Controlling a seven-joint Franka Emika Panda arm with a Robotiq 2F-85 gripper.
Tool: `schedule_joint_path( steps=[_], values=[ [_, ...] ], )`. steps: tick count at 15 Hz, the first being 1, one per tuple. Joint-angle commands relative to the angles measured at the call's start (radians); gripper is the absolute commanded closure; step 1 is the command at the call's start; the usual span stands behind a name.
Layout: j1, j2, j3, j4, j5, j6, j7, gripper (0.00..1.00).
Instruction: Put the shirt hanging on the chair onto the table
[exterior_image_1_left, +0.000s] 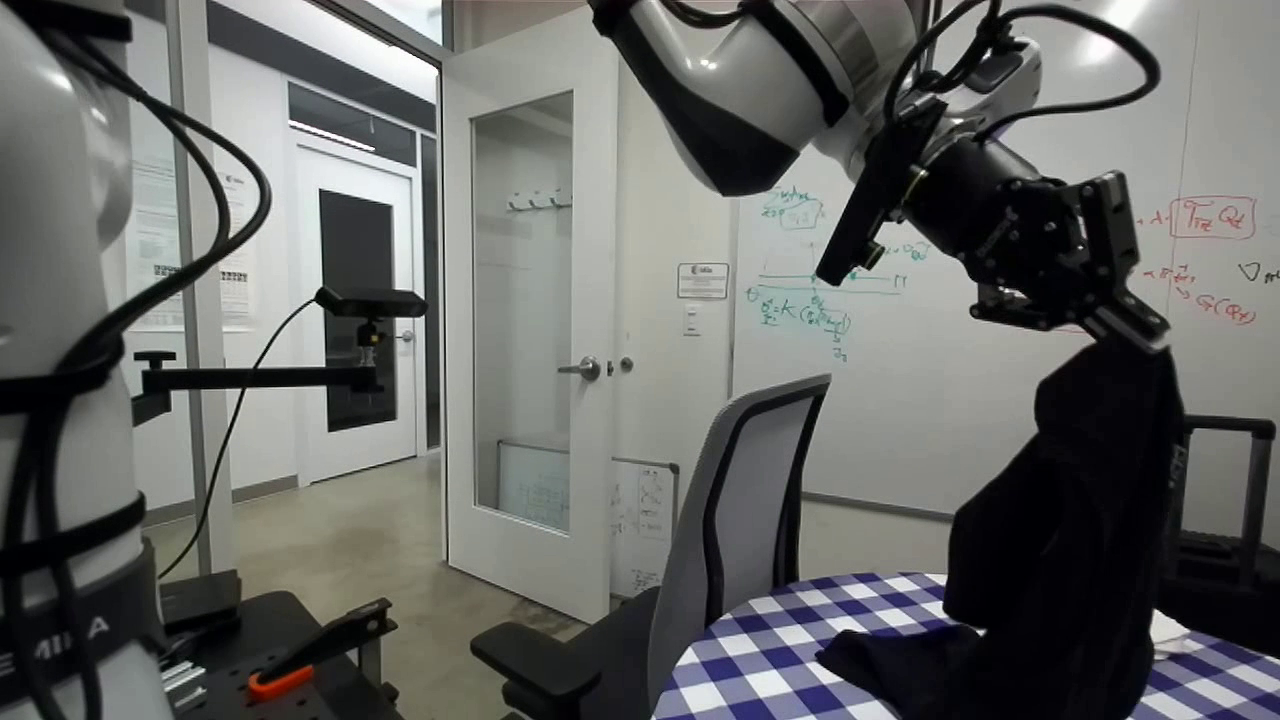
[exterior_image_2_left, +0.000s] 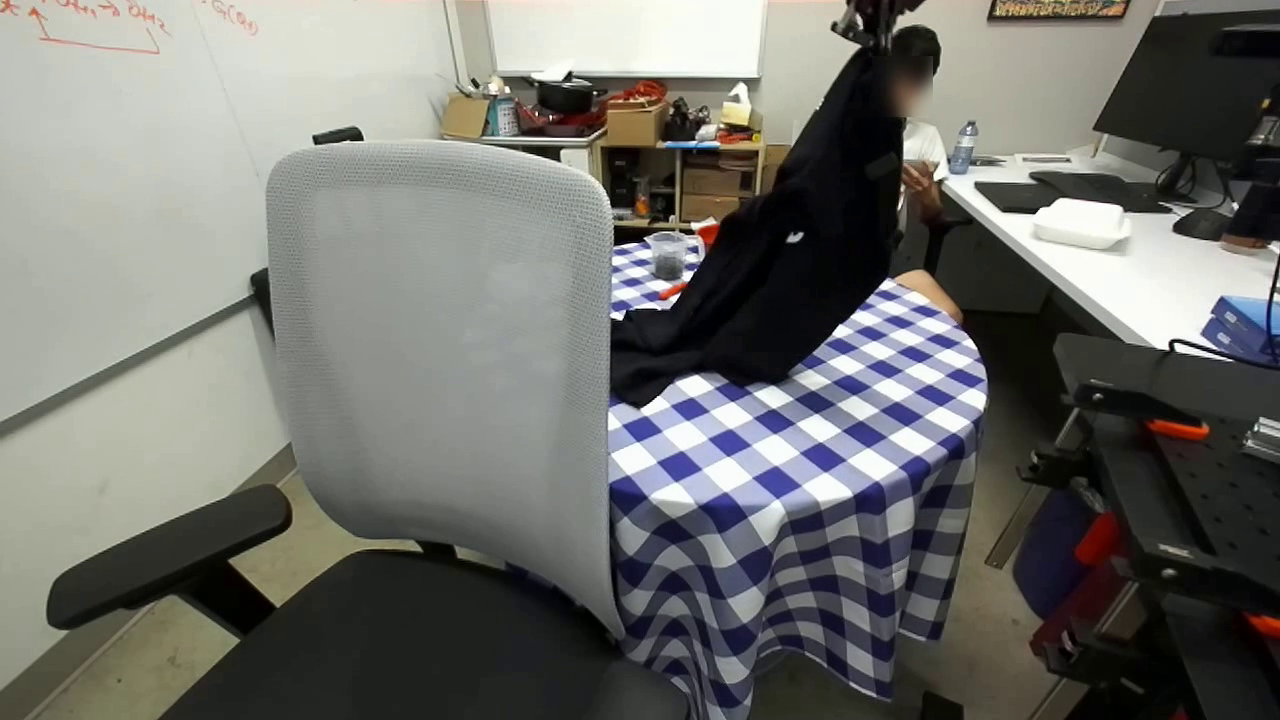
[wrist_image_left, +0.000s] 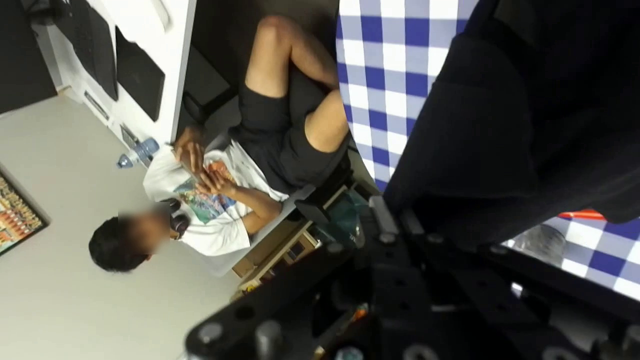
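the gripper (exterior_image_1_left: 1132, 322) is high above the level of the table (exterior_image_2_left: 800, 450); its jaws are pressed close together, and the top of the shirt (exterior_image_1_left: 1060, 540) is pinched between them. i see no other thing in its hold. the shirt is below the gripper: its long axis goes down from the jaws and slants toward the side of the chair (exterior_image_2_left: 440, 320), so that the lower end rests on the table, to the chair side of the gripper. on this, i think, the coming move turns. a move straight down may leave the upper part near the table's edge, i cannot tell how near; a move down and toward the chair should fold the shirt over its own lower end. the chair is to the side of the gripper, well apart, and bare table shows between it and the shirt. i judge the task is almost finished: only the laying down and the letting go are left. lower than the gripper, near the shirt, stands a cup (exterior_image_2_left: 668, 258), and a limp fold could push it. a person (wrist_image_left: 225, 185) sits past the gripper, away from the chair.
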Motion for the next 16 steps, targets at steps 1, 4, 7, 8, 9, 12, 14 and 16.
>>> schedule_joint_path(
  steps=[1,4,7,8,9,12,14,16],
  values=[
    [-0.087,-0.073,-0.050,-0.144,-0.045,0.087,0.027,0.98],
    [-0.164,-0.083,-0.108,-0.200,-0.047,0.138,0.022,0.98],
    [-0.212,-0.084,-0.145,-0.224,-0.036,0.171,0.016,0.66],
    [-0.224,-0.088,-0.152,-0.229,-0.038,0.182,0.018,0.57],
    [-0.232,-0.093,-0.158,-0.232,-0.034,0.194,0.016,0.50],
    [-0.245,-0.114,-0.164,-0.244,-0.023,0.235,-0.002,0.28],
    [-0.245,-0.142,-0.164,-0.271,0.040,0.284,-0.053,0.13],
    [-0.235,-0.181,-0.158,-0.316,0.164,0.342,-0.134,0.01]
  ],
)
